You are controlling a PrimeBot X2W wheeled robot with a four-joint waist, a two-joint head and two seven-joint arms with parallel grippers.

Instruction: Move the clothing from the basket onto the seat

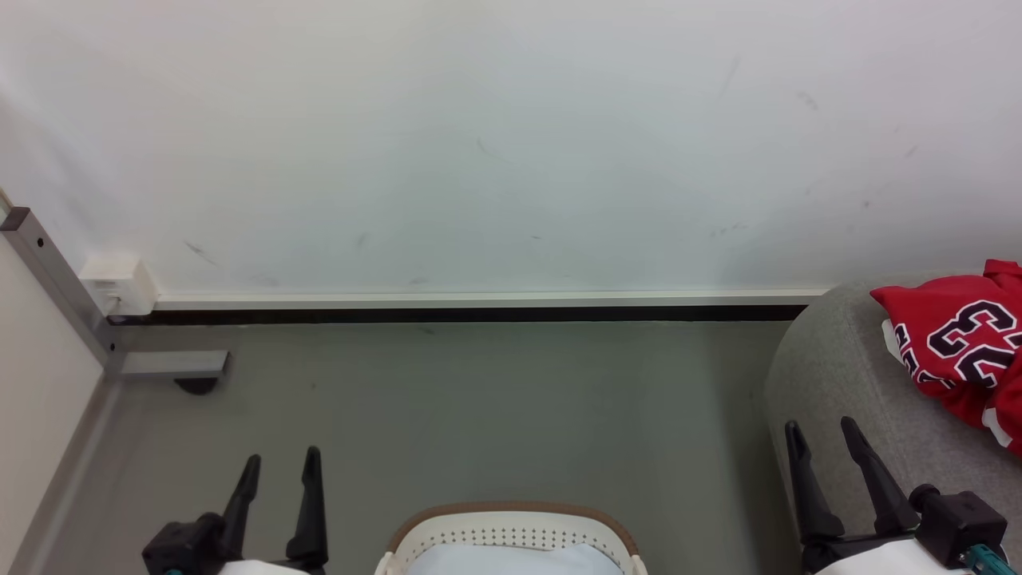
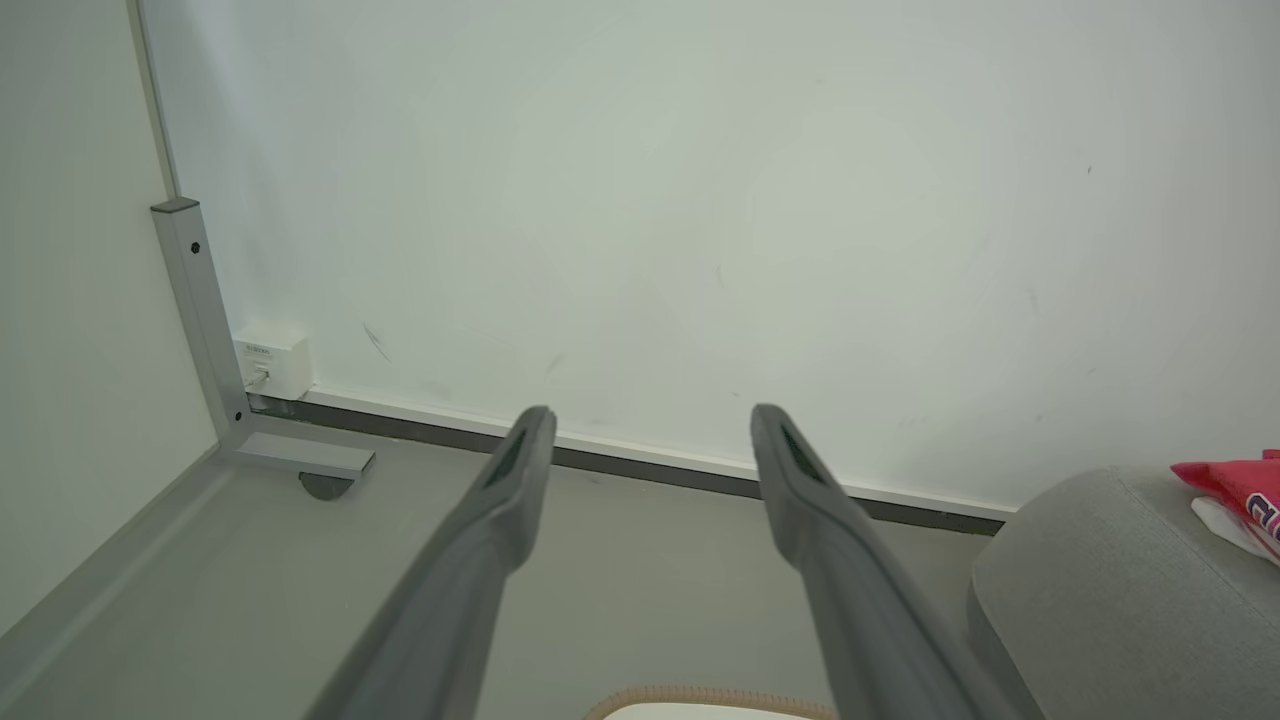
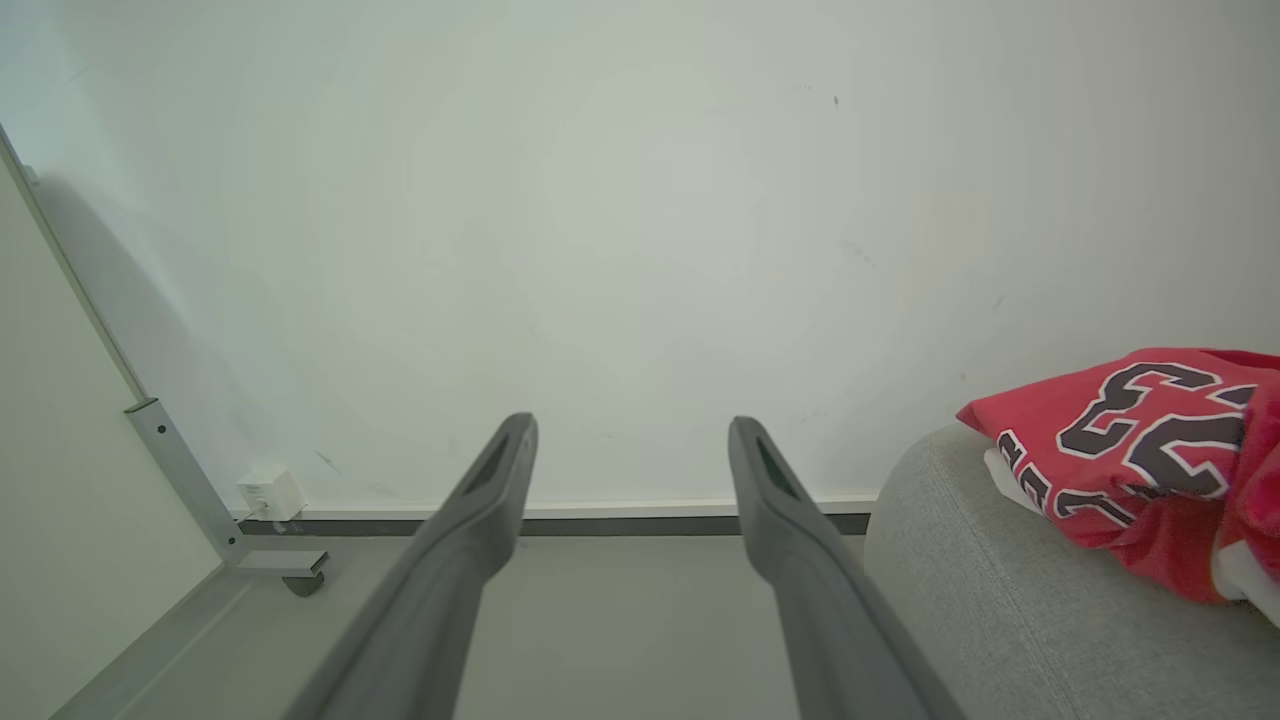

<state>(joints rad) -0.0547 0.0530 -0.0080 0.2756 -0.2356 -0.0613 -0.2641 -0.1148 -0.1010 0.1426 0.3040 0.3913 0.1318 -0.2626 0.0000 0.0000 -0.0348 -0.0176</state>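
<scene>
Nearest, the left gripper (image 1: 283, 457) is hanging with fingers spread and nothing between them. The right gripper (image 1: 818, 425) is likewise standing wide and empty, close by the seat's (image 1: 830, 375) rounded edge. Between them the basket (image 1: 511, 509) is sitting on the grey floor (image 1: 479, 399), with something pale blue (image 1: 511, 559) lying inside. Farther right, a red jersey (image 1: 958, 343) is lying bunched on the seat. The white wall (image 1: 479, 144) is rising behind.
</scene>
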